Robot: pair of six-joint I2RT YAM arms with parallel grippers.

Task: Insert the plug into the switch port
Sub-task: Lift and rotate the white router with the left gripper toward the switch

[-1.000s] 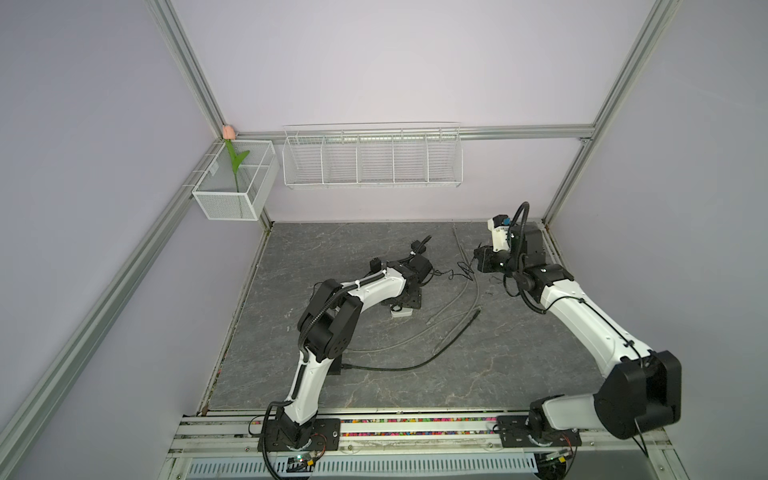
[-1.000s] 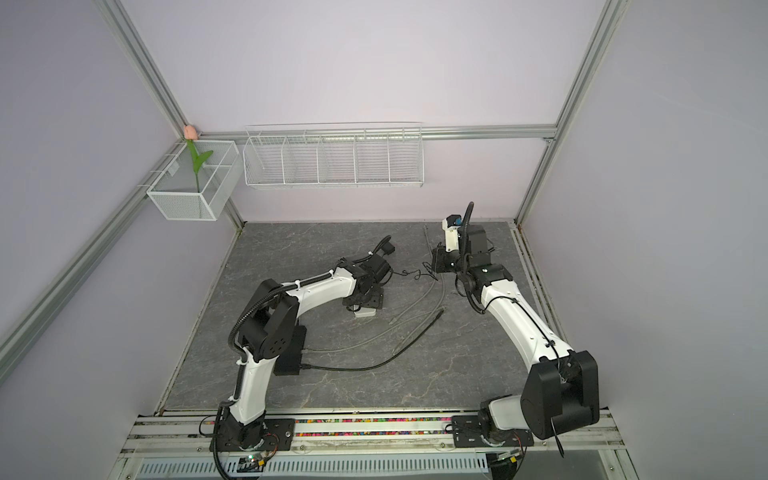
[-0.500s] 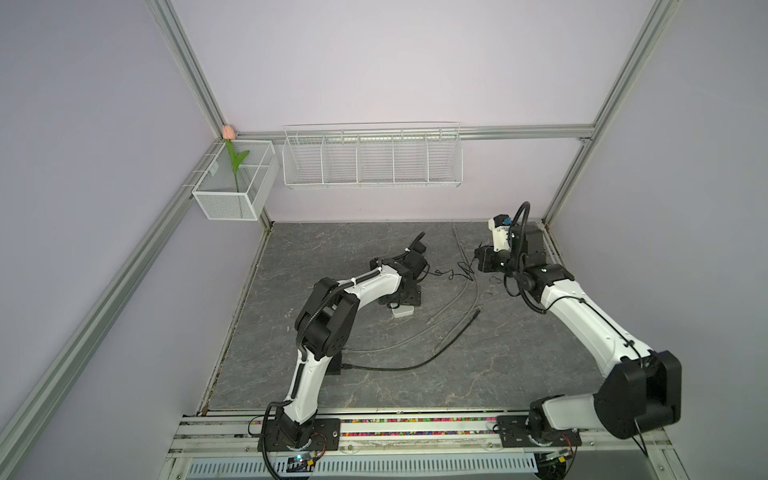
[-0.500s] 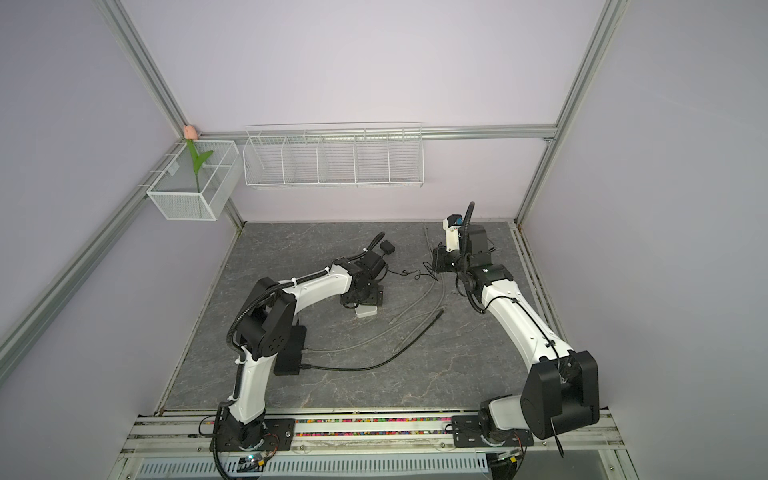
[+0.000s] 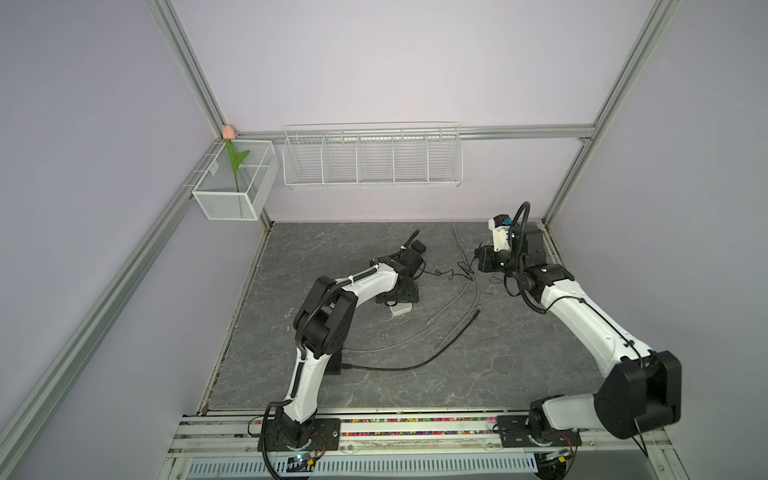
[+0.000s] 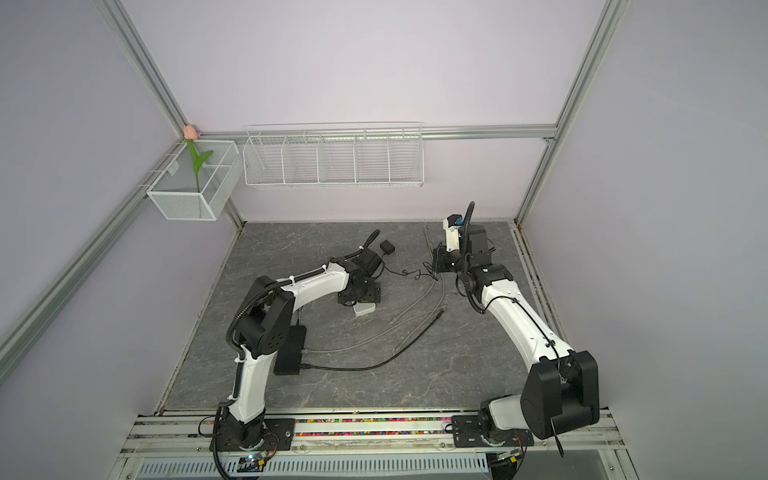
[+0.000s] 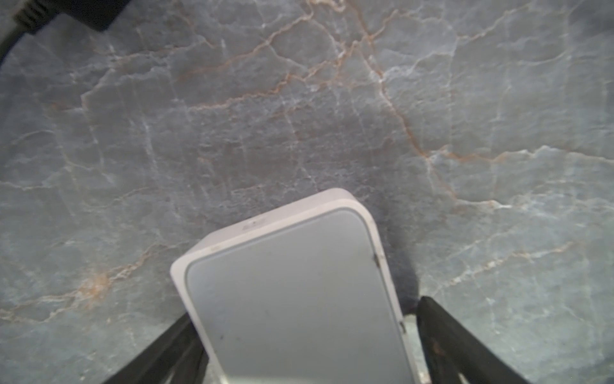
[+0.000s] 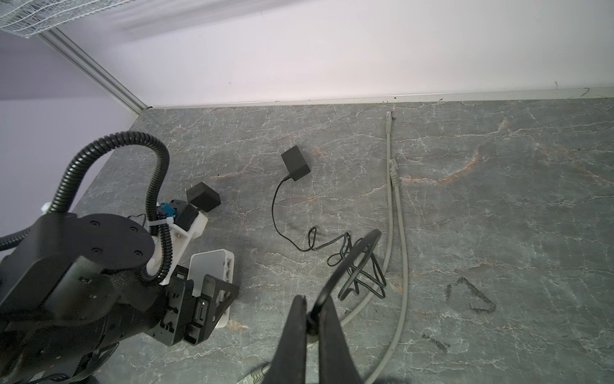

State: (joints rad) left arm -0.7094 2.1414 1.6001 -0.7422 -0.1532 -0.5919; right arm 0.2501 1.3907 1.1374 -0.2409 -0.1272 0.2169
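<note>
The switch [image 7: 292, 286] is a flat white box lying on the grey stone table, also seen in both top views [image 5: 401, 308] [image 6: 365, 309]. My left gripper [image 7: 305, 311] is open and straddles it, one black finger [image 7: 438, 329] standing off its side with a gap. Its ports [image 8: 229, 266] face the right arm. My right gripper [image 8: 314, 302] is shut on the plug [image 8: 312, 320], the small black end of a thin black cord [image 8: 349, 262] that loops up out of the fingers. It hovers to the right of the switch [image 5: 478, 268].
The cord runs in a tangle to a black power adapter [image 8: 295, 163] [image 5: 419, 246]. Two grey network cables [image 8: 395, 199] lie beside the right gripper. A thicker black cable [image 5: 415, 361] leads to a black box [image 6: 291, 349] by the left arm's base. A wire basket [image 5: 372, 158] hangs on the back wall.
My left gripper's jaws have widened around the switch and its wrist has shifted slightly. The switch and the right arm with the plug have stayed put.
</note>
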